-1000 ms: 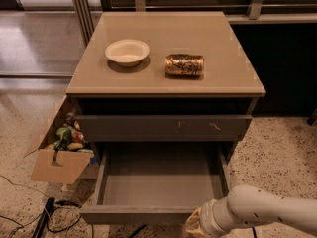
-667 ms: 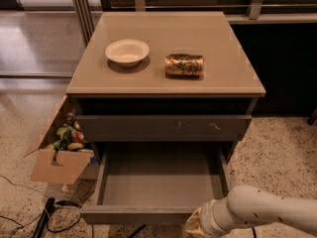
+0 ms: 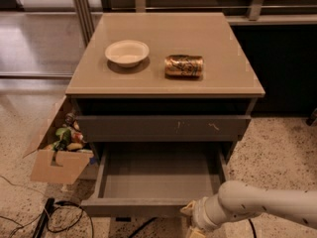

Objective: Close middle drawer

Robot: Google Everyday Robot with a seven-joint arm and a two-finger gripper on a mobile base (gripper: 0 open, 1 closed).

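Observation:
The middle drawer (image 3: 158, 177) stands pulled far out of the grey cabinet; its shallow grey tray is empty and its plain front panel (image 3: 133, 207) faces the camera at the bottom. My gripper (image 3: 190, 219) sits at the bottom edge of the view, right at the right part of that front panel, at the end of my white arm (image 3: 262, 205) that comes in from the right. Above the open drawer is a grey front with white scuff marks (image 3: 163, 128), shut.
On the cabinet top (image 3: 163, 38) stand a white bowl (image 3: 127, 52) and a gold can (image 3: 184, 66) lying on its side. A cardboard box (image 3: 57, 150) full of items sits on the floor at the left. Black cables (image 3: 54, 219) lie at the lower left.

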